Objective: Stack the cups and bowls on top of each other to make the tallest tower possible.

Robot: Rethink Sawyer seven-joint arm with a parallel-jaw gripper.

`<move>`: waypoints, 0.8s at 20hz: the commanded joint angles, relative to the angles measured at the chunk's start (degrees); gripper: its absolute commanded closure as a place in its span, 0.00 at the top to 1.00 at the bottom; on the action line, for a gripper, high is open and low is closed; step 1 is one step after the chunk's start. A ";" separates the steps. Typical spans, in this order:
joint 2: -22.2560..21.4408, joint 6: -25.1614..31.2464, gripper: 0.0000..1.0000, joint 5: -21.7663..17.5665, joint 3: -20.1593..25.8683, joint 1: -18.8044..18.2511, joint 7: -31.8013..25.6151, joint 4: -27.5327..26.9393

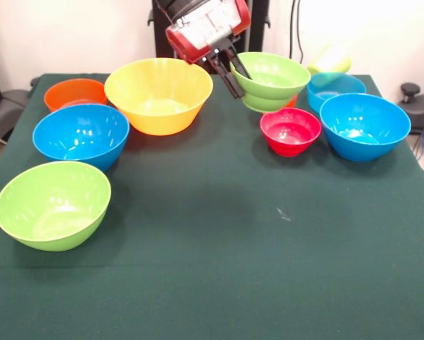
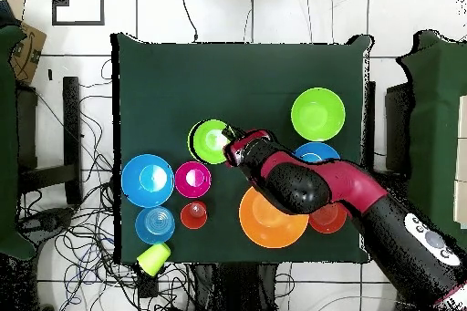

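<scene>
My gripper [image 1: 230, 71] is shut on the near-left rim of the small green bowl [image 1: 270, 76] and holds it tilted high above the table; overhead, the gripper [image 2: 230, 149] is at that bowl's [image 2: 212, 140] edge. The red-pink bowl [image 1: 291, 131] sits lower down, behind it and to the right. An orange cup [image 1: 291, 102] is mostly hidden behind the green bowl. The yellow-green cup [image 1: 330, 62] lies on its side at the far right. The yellow bowl [image 1: 158, 94], orange bowl [image 1: 75, 93], a blue bowl [image 1: 81, 134] and the lime bowl [image 1: 52, 204] stand on the left. No stacked tower shows.
Two more blue bowls stand on the right, a large one [image 1: 365, 126] and a smaller one [image 1: 335, 88] behind it. The dark green table [image 1: 219, 269] has its front edge below. Overhead, my arm [image 2: 347, 193] covers part of a blue bowl [image 2: 316, 152].
</scene>
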 commanded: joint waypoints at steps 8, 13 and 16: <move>6.86 -1.38 0.00 -8.67 -1.31 -0.39 -3.04 -7.59; 6.91 -0.12 0.00 -9.44 -0.13 -2.22 -3.97 -7.73; 8.28 0.35 0.00 -10.12 0.12 -3.03 -4.70 -8.16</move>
